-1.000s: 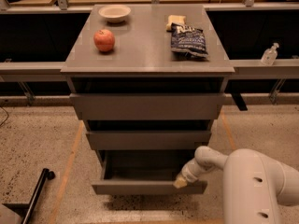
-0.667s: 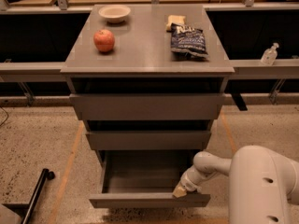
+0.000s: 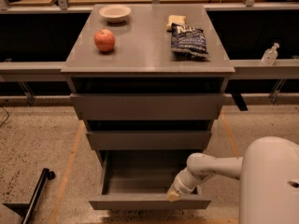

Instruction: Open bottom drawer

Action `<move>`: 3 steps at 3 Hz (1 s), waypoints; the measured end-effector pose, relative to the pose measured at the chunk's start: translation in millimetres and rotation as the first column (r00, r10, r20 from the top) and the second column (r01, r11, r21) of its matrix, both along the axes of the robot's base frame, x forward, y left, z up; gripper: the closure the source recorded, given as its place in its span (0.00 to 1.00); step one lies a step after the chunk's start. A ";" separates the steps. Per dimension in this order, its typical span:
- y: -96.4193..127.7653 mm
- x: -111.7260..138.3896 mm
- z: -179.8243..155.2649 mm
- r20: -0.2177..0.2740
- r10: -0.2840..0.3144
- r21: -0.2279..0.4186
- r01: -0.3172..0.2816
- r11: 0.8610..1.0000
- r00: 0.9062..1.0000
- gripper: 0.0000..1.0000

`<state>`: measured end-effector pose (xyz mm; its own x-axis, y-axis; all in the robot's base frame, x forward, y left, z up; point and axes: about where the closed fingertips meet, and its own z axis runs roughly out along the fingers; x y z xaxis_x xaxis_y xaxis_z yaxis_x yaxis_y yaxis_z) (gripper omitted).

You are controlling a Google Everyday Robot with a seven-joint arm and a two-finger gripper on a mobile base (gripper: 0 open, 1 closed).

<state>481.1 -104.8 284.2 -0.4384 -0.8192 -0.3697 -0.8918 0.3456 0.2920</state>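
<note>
The bottom drawer (image 3: 149,201) is the lowest grey front of the cabinet. It stands pulled well out, showing its empty grey tray (image 3: 140,178). My gripper (image 3: 174,194) reaches in from the right on a white arm and sits at the top edge of the drawer front, right of its middle. Above it are the mid-sized drawer front (image 3: 148,139) and the tallest, widest front (image 3: 147,106), both pushed in.
On the cabinet top (image 3: 145,45) lie a red apple (image 3: 104,40), a white bowl (image 3: 115,12), a dark chip bag (image 3: 188,40) and a yellow item (image 3: 175,21). A clear bottle (image 3: 270,55) stands on the right ledge. A black pole (image 3: 37,195) lies on the floor at left.
The bottom drawer has slid further out toward the camera, and my gripper has moved back with its front edge.
</note>
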 end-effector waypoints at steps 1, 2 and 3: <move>24.1 8.0 23.3 0.076 0.075 0.026 -0.077 0.997 0.994 0.46; 36.3 23.7 27.0 0.124 0.120 0.027 -0.125 0.992 0.985 0.22; 38.7 32.1 10.7 0.098 0.133 0.051 -0.138 0.989 0.986 0.01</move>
<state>513.2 -66.1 294.9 -0.2858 -0.8451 -0.4517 -0.9537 0.2046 0.2206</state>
